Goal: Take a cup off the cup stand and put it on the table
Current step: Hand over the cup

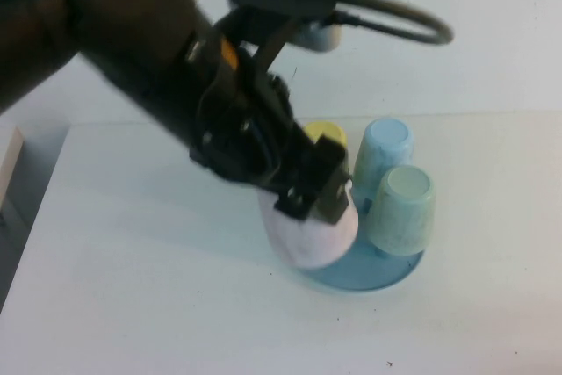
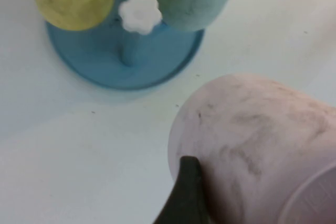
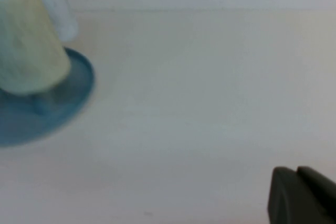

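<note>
High view | cup [image 1: 312,236]: pale pink, speckled, tapered | left gripper [image 1: 316,191] gripping

The pale pink cup [image 1: 314,233] is held tilted at frame centre, just beside the blue cup stand [image 1: 369,271], over the white desk [image 1: 140,287].

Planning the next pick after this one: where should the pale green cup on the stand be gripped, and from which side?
Grip the pale green cup across its tapered wall, coming from the table's open right side. It sits upside down on the cup stand; the left gripper, holding the pink cup, crowds its left.
</note>
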{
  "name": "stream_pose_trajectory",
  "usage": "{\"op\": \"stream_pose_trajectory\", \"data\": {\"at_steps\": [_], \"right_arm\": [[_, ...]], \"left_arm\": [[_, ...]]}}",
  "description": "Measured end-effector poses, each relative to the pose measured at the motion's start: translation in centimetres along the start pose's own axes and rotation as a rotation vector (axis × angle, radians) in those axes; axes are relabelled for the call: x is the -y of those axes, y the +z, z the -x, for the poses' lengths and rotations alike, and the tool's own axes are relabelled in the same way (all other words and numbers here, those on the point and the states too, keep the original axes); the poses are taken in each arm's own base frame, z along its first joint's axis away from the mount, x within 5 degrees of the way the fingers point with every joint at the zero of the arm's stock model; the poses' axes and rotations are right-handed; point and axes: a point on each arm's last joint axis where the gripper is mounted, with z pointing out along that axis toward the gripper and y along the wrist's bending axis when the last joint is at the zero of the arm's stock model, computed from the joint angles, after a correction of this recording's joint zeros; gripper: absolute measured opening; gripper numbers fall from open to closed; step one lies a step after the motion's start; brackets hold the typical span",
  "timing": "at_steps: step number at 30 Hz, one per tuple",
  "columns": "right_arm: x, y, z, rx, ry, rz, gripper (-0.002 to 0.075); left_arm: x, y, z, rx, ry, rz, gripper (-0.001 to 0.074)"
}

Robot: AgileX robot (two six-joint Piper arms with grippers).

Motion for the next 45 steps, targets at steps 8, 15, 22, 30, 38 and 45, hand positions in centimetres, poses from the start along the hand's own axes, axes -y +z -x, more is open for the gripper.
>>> {"op": "stream_pose_trajectory", "data": {"at_steps": [8, 15, 22, 30, 38, 45], "right_arm": [[-1.7, -0.2, 0.7, 0.031, 0.513, 0.201, -0.0001], [-1.8, -0.3, 1.2, 0.065, 0.625, 0.236, -0.0001], [-1.8, -0.3, 1.3, 0.081, 0.594, 0.233, -0.0001], [-3.6, -1.0, 2.0, 0.151, 0.36, 0.45, -0.0001], [-5.1, -1.7, 3.3, 0.281, 0.175, 0.644, -0.0001], [-6.0, -1.5, 3.9, 0.24, 0.035, 0.749, 0.0149]], "left_arm": [[0.6, 1.0, -7.6, 0.074, -0.2, -0.148, 0.0585], [0.7, 2.4, -10.0, 0.142, -0.399, -0.335, 0.0585], [-0.8, 2.7, -10.3, 0.244, -0.537, -0.569, 0.0585], [-2.0, 3.8, -13.5, 0.305, -0.602, -0.845, 0.0585], [-2.9, 4.1, -12.7, 0.374, -0.594, -0.803, 0.0585], [-3.5, 3.0, -9.7, 0.445, -0.562, -0.777, 0.0585]]}}
